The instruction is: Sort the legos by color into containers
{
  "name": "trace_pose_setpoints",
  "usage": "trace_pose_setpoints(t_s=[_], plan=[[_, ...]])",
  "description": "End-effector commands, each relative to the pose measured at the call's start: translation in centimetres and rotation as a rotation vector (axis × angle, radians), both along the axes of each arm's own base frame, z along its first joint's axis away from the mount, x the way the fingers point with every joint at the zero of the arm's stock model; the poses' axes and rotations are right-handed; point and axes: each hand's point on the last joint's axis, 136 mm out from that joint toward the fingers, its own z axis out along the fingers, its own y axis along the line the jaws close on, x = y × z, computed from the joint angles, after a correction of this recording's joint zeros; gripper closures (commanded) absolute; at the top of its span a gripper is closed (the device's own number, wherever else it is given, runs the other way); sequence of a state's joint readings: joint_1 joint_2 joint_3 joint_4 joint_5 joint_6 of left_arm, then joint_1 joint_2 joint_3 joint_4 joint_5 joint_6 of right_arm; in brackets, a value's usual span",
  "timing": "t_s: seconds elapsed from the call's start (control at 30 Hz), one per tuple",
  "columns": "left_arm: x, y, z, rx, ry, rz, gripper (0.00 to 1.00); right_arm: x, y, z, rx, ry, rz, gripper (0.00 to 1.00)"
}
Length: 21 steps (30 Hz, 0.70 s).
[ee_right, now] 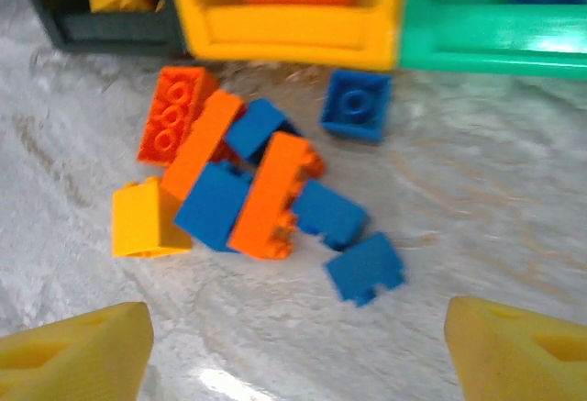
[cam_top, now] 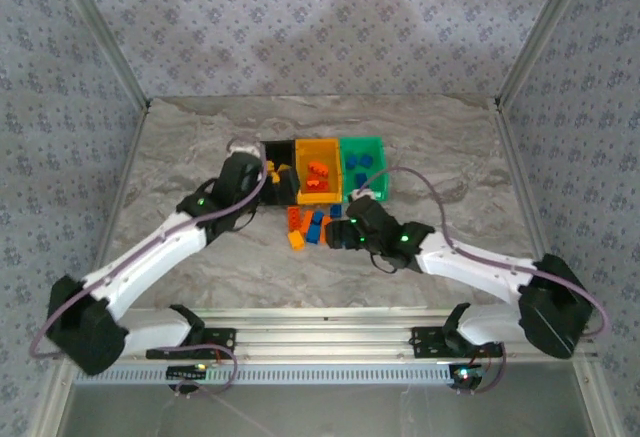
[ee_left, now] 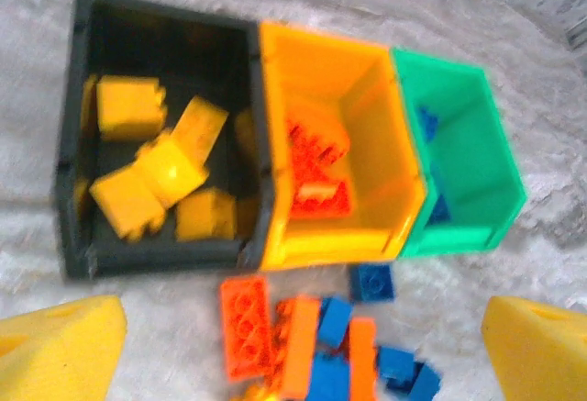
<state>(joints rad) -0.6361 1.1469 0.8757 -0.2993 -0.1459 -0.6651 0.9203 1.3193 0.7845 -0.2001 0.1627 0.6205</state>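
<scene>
While the left end effector [ee_left: 298, 350] and right end effector [ee_right: 295, 350] gape empty, the containers [ee_left: 316, 245] run left-to-right.

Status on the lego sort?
Left gripper open, empty, near black bin. Right gripper open, empty, by loose pile. Yellow legos in black bin, red legos in yellow bin, blue legos in green bin; pile unsorted. Nothing in the way.

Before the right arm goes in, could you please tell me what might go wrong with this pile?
The red-orange and blue plastic bricks lie touching and overlapping, so the open right gripper may pinch two colours at once. Closing could also nudge the one yellow brick away.
</scene>
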Motion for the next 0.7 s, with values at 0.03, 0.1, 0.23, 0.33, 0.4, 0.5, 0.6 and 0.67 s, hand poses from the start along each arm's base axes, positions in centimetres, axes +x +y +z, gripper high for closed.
trace_pose_setpoints(t_s=[0.03, 0.1, 0.23, 0.33, 0.4, 0.5, 0.6, 0.67], plan=[[-4.4, 4.0, -5.8, 0.039, 0.127, 0.083, 0.00, -1.2, 5.9, 0.0, -0.006, -0.008, 0.161, 0.24], [-6.0, 6.0, -7.1, 0.065, 0.144, 0.126, 0.01, -1.4, 7.5, -0.7, -0.027, 0.007, 0.191, 0.29], [-8.2, 8.7, -7.9, 0.072, 0.130, 0.184, 0.00, -1.5, 9.7, -2.4, -0.063, 0.044, 0.220, 0.34], [-9.0, 9.7, -7.8, 0.048, 0.099, 0.209, 0.00, -1.1, 10.4, -3.5, -0.096, 0.059, 0.213, 0.35], [-9.3, 10.2, -7.7, 0.036, 0.087, 0.224, 0.00, -0.7, 10.5, -4.0, -0.125, 0.065, 0.197, 0.36], [-9.3, 10.5, -7.6, 0.032, 0.078, 0.232, 0.00, -0.1, 10.5, -4.7, -0.164, 0.069, 0.179, 0.36], [-9.3, 10.6, -7.7, 0.040, 0.085, 0.234, 0.00, 0.1, 10.4, -5.7, -0.200, 0.083, 0.168, 0.36], [-9.3, 10.7, -7.9, 0.043, 0.094, 0.236, 0.00, 0.7, 10.9, -5.3, -0.201, 0.074, 0.155, 0.37]])
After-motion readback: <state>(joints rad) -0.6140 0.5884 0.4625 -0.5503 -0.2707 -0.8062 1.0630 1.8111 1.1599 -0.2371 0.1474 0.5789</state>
